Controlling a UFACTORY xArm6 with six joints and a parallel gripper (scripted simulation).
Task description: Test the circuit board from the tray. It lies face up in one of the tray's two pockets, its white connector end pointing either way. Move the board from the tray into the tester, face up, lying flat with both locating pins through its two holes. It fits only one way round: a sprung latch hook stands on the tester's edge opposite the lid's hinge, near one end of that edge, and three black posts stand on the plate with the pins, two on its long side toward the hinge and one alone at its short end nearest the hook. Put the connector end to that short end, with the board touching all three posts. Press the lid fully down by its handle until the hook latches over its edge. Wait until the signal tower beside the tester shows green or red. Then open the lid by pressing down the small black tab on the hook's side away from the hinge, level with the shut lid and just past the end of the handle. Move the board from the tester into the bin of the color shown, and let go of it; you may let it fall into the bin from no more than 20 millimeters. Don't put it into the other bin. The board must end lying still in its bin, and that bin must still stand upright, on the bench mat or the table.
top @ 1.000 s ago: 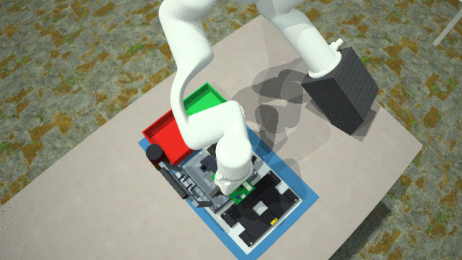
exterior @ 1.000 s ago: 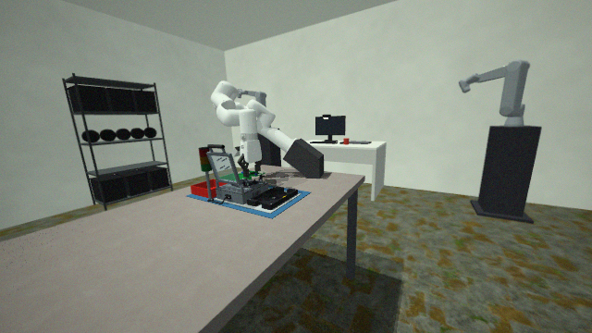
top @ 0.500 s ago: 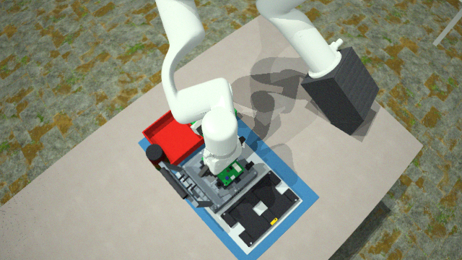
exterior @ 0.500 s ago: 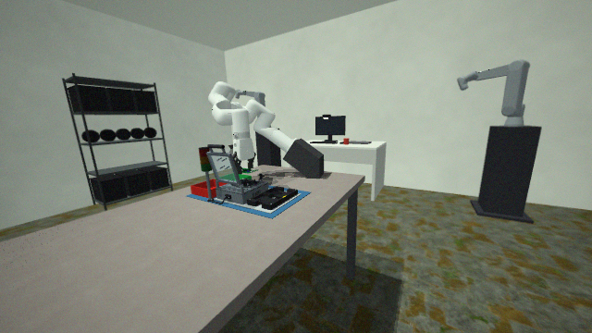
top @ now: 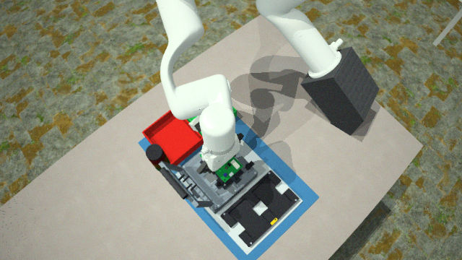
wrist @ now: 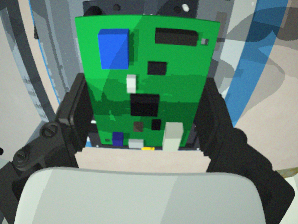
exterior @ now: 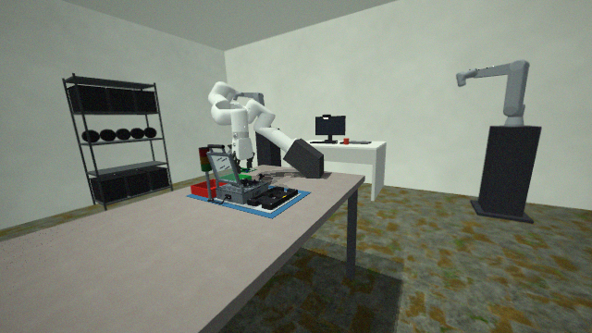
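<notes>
My gripper (wrist: 144, 90) is shut on the green circuit board (wrist: 147, 90), one black finger on each long edge. The board is face up, its pale connector end (wrist: 141, 160) nearest the wrist. In the overhead view the board (top: 228, 170) hangs just above the grey tester plate (top: 216, 182). I cannot tell whether it touches the plate or pins. The tester lid (top: 178, 182) stands open at the left. The black tray (top: 261, 209) lies to the lower right, with no board in it. The signal tower (top: 155, 153) stands beside the tester, and no lamp on it shows lit.
The red bin (top: 173, 139) stands behind the tester. The green bin (top: 234, 111) is mostly hidden behind my arm. Everything sits on a blue mat (top: 289, 180). A dark box (top: 341, 90) is at the arm's base, at the back right.
</notes>
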